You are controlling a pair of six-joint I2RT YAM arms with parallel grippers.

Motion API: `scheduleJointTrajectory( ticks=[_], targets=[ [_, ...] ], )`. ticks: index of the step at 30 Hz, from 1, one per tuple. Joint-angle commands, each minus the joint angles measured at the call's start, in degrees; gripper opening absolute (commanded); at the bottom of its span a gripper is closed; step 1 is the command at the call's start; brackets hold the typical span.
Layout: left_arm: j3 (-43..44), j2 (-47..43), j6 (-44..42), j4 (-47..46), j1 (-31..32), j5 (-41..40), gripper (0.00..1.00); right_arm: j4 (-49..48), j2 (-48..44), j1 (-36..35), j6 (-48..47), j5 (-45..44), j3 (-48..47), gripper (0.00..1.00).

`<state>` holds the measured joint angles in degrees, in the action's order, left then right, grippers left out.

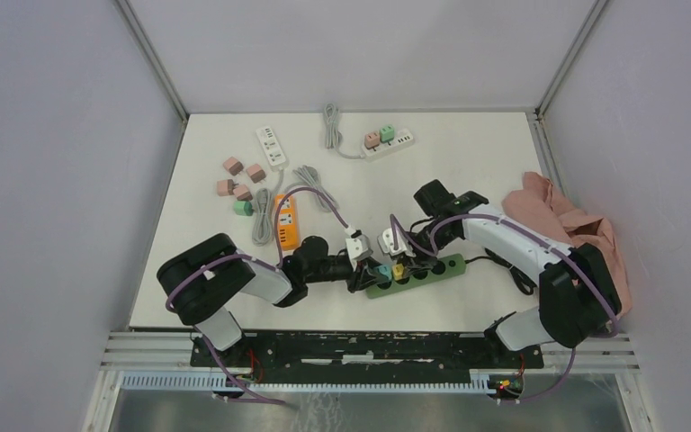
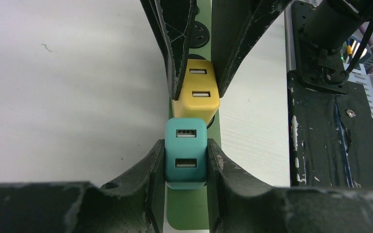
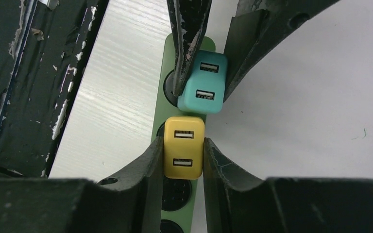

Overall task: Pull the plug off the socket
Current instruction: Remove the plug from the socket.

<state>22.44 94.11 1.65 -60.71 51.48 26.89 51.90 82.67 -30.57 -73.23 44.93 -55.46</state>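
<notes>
Power strip (image 1: 418, 273) near-centre on table (image 1: 468, 180), lying left-right. On its left end, two plugs touching side by side: left plug (image 2: 185, 153) clamped in left gripper (image 2: 185, 156), right plug (image 3: 183, 148) clamped in right gripper (image 3: 183, 154). Loose adapters (image 1: 241, 180) far-left. Cloth (image 1: 567, 225) at right edge.

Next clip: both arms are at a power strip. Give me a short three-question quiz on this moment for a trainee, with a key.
1. True or false: the left gripper is shut on the yellow USB charger plug.
2. The power strip under both gripped plugs is: A orange, B green, C white.
3. Fill in: in the top view, the gripped plug nearer the strip's left end is the ____ one.
Key: 1 false: it is shut on the teal USB charger plug, and the right gripper is shut on the yellow one. 2 B. 3 teal.
</notes>
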Motion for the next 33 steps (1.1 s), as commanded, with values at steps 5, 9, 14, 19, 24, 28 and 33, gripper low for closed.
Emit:
scheduleJointTrajectory(
  ticks=[5,9,14,19,24,28,33],
  targets=[
    [-1.3,1.3,-2.9,8.9,-1.4,-4.9,0.03,-5.8,1.4,-5.2,28.9,7.1,-7.1,0.00],
    [-1.8,0.7,-3.2,9.4,-1.4,-5.5,0.03,-0.6,0.8,0.9,22.9,-1.3,-8.2,0.00],
    [-1.4,1.4,-3.7,9.4,-1.5,-5.1,0.03,4.7,-6.4,2.2,1.6,2.2,-0.2,0.00],
    [-0.8,1.9,-3.7,9.5,-1.6,-4.5,0.03,1.9,-3.7,-5.0,5.7,11.5,0.2,0.00],
    [-1.2,0.8,-3.4,9.7,-1.5,-4.9,0.03,-1.7,1.2,-6.7,21.7,6.9,-7.1,0.00],
    [-1.8,-0.9,-1.8,8.9,-1.6,-5.2,0.04,10.7,0.7,-0.8,9.9,5.3,-10.2,0.00],
    [-0.6,-2.4,4.2,8.2,-1.7,-5.6,0.50,17.9,-1.5,4.2,4.1,8.7,-11.3,0.00]
  ],
)
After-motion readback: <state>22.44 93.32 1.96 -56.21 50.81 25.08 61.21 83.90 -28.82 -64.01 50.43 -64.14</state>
